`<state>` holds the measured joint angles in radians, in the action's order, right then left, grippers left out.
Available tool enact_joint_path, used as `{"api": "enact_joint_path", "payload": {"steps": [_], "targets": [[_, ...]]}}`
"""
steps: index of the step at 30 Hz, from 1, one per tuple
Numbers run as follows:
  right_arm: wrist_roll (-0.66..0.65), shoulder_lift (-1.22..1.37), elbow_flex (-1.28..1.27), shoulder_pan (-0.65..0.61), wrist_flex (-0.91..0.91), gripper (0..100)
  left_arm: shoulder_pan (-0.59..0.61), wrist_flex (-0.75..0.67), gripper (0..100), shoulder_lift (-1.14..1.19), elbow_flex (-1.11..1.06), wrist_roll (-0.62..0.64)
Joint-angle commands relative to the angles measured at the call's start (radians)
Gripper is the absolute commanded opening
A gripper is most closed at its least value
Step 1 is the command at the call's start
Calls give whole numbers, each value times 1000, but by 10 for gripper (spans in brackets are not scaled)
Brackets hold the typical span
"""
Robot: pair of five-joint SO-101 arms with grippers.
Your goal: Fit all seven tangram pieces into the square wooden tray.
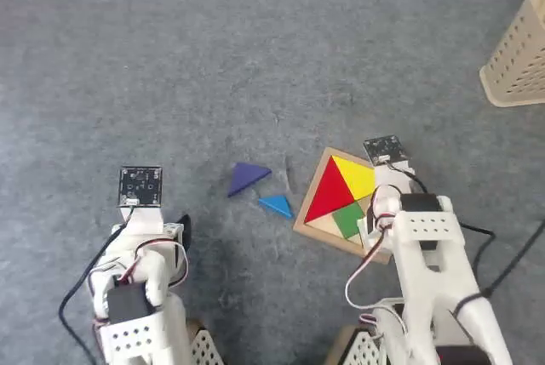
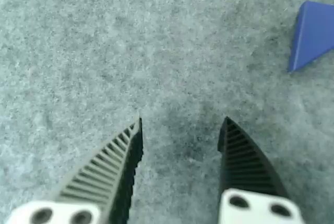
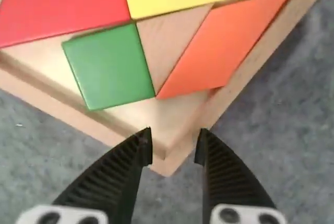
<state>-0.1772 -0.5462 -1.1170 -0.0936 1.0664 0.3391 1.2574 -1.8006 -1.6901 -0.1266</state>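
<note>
The square wooden tray [image 1: 312, 226] lies right of centre and holds a red triangle [image 1: 328, 195], a yellow triangle [image 1: 356, 176] and a green square [image 1: 347, 219]. In the right wrist view an orange parallelogram [image 3: 224, 44] lies beside the green square [image 3: 107, 65], with bare wood between them. My right gripper [image 3: 173, 143] is open, its fingers either side of the near corner of the tray [image 3: 271, 62]. A dark blue triangle [image 1: 247, 178] and a small light blue triangle [image 1: 276, 204] lie on the carpet left of the tray. My left gripper [image 2: 180, 130] is open over bare carpet, with the dark blue triangle [image 2: 312, 33] off to one side.
Grey carpet covers the whole work surface. A cream perforated basket [image 1: 519, 50] stands at the far right edge. The right arm [image 1: 426, 246] covers the tray's near right corner in the high view. The left arm [image 1: 140, 288] sits at the front left.
</note>
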Motion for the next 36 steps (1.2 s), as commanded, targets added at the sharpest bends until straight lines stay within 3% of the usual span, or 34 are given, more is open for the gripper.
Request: {"api": "enact_joint_path", "payload": {"steps": [1, 7, 14, 24, 28, 36], "targets": [[-12, 45, 11, 13, -24, 141, 5, 6, 225, -17, 4, 8], [-12, 87, 6, 24, -61, 141, 5, 6, 225, -17, 4, 8], [-21, 91, 9, 163, -65, 141, 5, 6, 225, -17, 4, 8], [-14, 93, 6, 160, -90, 135, 5, 6, 225, -17, 4, 8], [-26, 93, 11, 160, -153, 2, 5, 6, 225, -17, 4, 8], [-221, 93, 91, 162, -229, 6, 5, 6, 225, -17, 4, 8]]}}
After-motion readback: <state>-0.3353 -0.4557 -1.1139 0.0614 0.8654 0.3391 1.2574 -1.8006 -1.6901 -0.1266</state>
